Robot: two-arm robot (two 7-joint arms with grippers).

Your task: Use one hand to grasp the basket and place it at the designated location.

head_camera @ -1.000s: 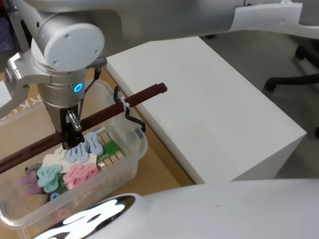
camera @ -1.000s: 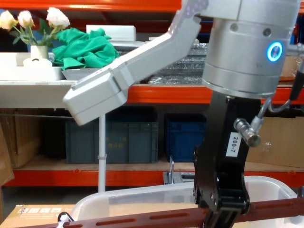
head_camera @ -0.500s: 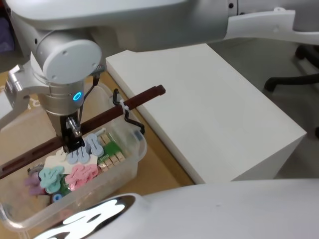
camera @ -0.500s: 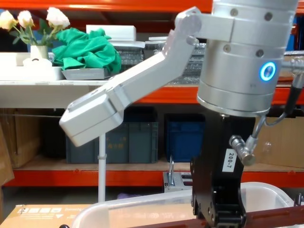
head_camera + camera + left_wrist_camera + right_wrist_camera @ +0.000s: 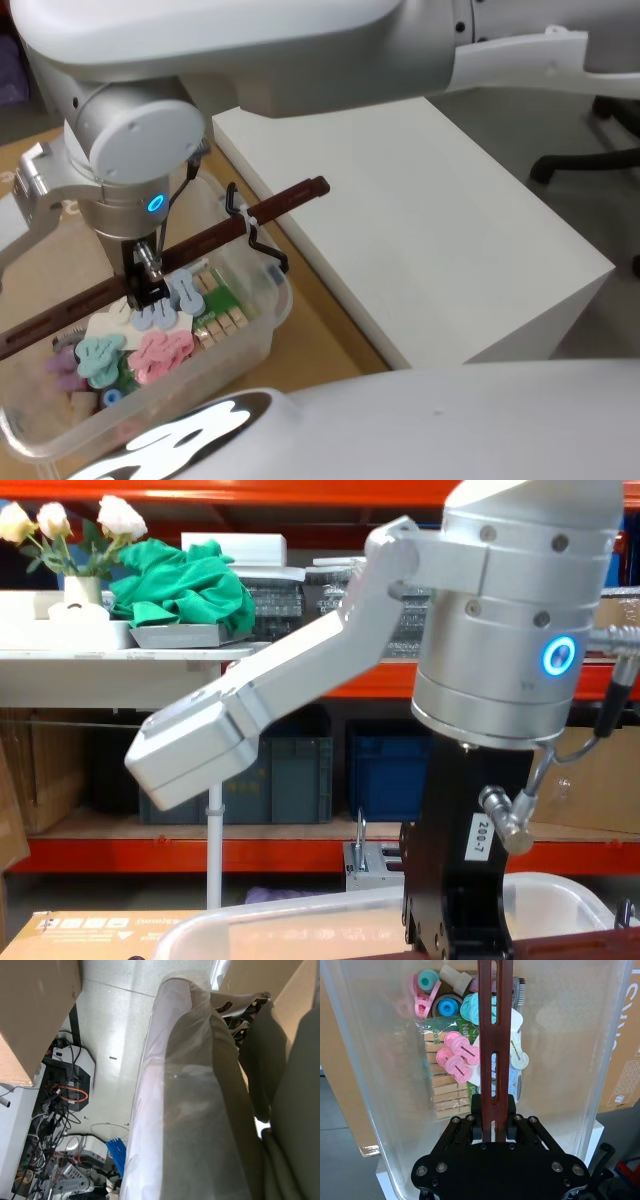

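Far left, the left arm is parked clear of the work, its wrist camera looking at floor and cabling. Now the action: the right gripper [image 5: 143, 290] has reached across from the robot's right and is clamped tight on the dark red-brown bar handle [image 5: 210, 237]. The right wrist view shows both fingers [image 5: 476, 1130] pinching the slotted bar near its middle. That is likely deliberate, so the load hangs level rather than tipping to one end.

Below it hangs the basket [image 5: 283, 292], a clear plastic tub over the brown cardboard surface [image 5: 330, 330]. Whether its base touches, I can't tell. Pastel clothes pegs [image 5: 160, 350] are heaped inside. Further right, a black hook [image 5: 262, 250] and a white zip tie [image 5: 248, 212] tie the bar to the rim. Beyond them, the white block [image 5: 430, 230] sits just beside the tub.

Compared with a second ago, the gripper has sunk. In the chest view its number label [image 5: 477, 838] rides lower, the tub rim [image 5: 540, 885] has dropped, and the bar has slid to the bottom edge. It looks like a descent toward set-down.
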